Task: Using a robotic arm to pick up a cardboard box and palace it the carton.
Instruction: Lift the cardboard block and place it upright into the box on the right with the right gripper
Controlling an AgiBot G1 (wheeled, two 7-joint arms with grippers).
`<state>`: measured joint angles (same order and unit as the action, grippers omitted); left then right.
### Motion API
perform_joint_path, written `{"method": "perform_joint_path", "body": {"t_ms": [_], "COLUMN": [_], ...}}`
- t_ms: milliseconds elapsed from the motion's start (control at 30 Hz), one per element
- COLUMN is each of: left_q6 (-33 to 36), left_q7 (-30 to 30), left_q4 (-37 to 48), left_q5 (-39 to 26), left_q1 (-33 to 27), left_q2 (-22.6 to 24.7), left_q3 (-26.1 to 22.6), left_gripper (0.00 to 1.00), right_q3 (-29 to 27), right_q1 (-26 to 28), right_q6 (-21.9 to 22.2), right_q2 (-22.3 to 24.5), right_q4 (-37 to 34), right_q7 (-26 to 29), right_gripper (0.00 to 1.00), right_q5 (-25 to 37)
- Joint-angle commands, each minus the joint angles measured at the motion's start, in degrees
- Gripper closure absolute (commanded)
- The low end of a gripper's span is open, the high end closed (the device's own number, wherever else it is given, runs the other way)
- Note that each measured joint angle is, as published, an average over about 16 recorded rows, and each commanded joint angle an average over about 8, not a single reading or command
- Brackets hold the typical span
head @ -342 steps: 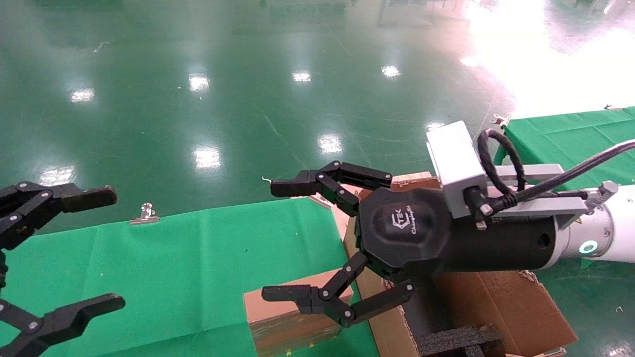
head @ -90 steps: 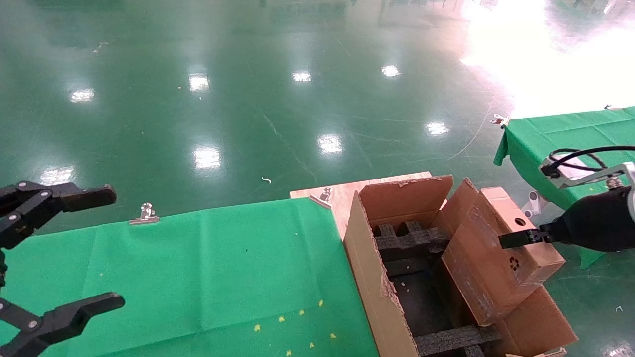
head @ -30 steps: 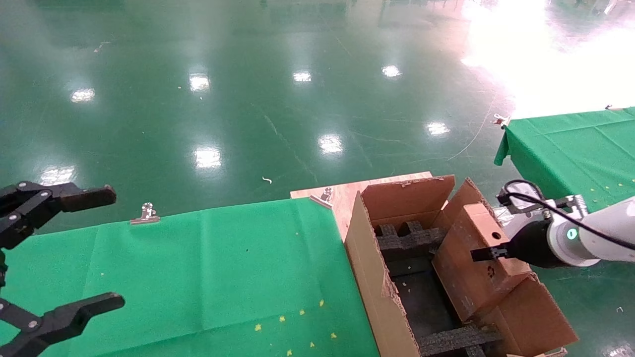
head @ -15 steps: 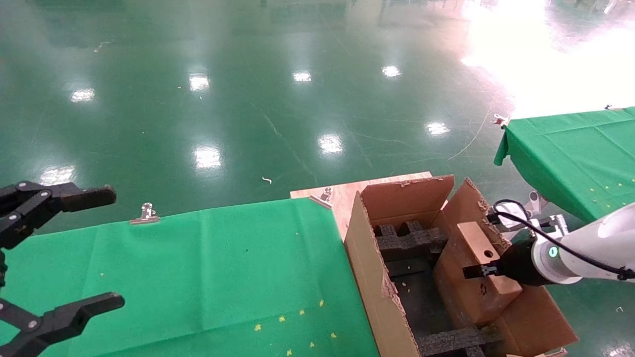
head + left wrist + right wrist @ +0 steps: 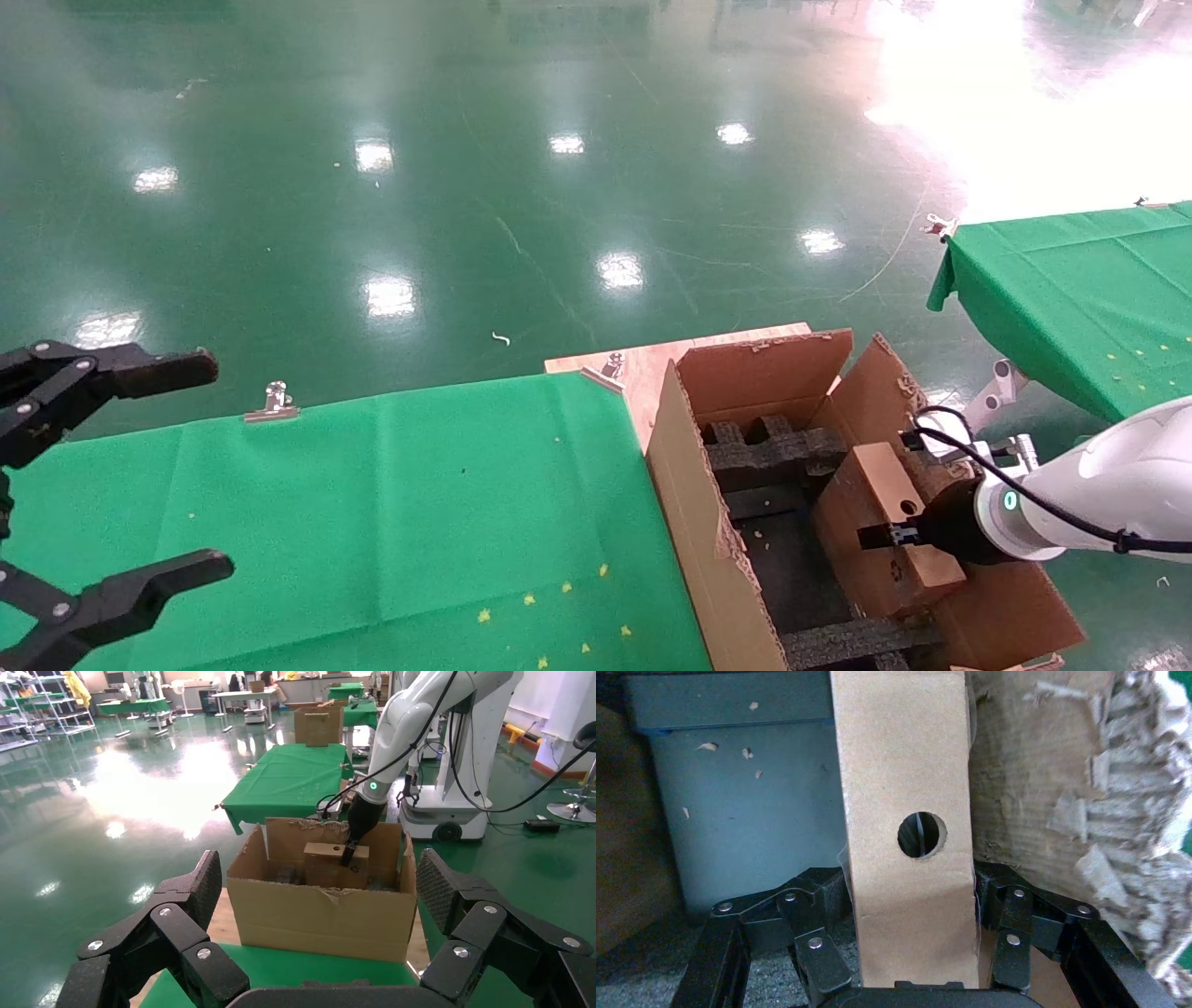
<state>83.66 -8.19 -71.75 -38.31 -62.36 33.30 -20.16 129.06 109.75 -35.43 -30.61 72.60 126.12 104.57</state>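
Small closed brown cardboard box (image 5: 880, 522) with round hole sits tilted inside large torn-flapped brown carton (image 5: 708, 522), against its right wall; right tool (image 5: 912, 952) clamped on it; left tool (image 5: 88, 485) spread wide above green-clothed surface (image 5: 372, 503).

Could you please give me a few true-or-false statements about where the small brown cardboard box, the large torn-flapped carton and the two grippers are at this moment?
1. The right gripper is shut on the small brown cardboard box. True.
2. The box lies on the green cloth. False: it is partly inside the large torn-flapped carton, at its right side.
3. The left gripper is open and holds nothing. True.
4. The carton is empty inside. False: black foam dividers sit in it.
5. The box's narrow face has a round hole. True.
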Motion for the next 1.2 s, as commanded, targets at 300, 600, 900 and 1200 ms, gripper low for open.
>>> {"method": "perform_joint_path", "body": {"t_ms": [300,600,900,1200], "left_q6": [-0.01,-0.02,-0.02,-0.02], "left_q7": [0.0,0.0,0.01,0.01], "left_q4": [0.0,0.02,0.02,0.02], "left_q5": [0.0,0.01,0.02,0.02], "left_q1": [0.0,0.01,0.01,0.01], "left_q2": [0.0,-0.01,-0.01,-0.01], "left_q3": [0.0,0.0,0.0,-0.01], "left_gripper": [0.0,0.0,0.0,0.0], "right_q3": [-0.2,-0.48,-0.64,-1.13], "right_q1": [-2.89,-3.19,-2.14,1.06], "right_q6": [1.95,2.14,1.84,0.83], "right_q2": [-1.58,-1.81,-1.43,-0.18], "right_q4": [-3.68,-4.05,-3.8,-2.5], "right_q7": [-2.19,-3.07,-3.0,-2.32], "right_gripper": [0.7,0.0,0.0,0.0], "right_q5": [-3.69,-5.16,-4.66,-2.75]}}
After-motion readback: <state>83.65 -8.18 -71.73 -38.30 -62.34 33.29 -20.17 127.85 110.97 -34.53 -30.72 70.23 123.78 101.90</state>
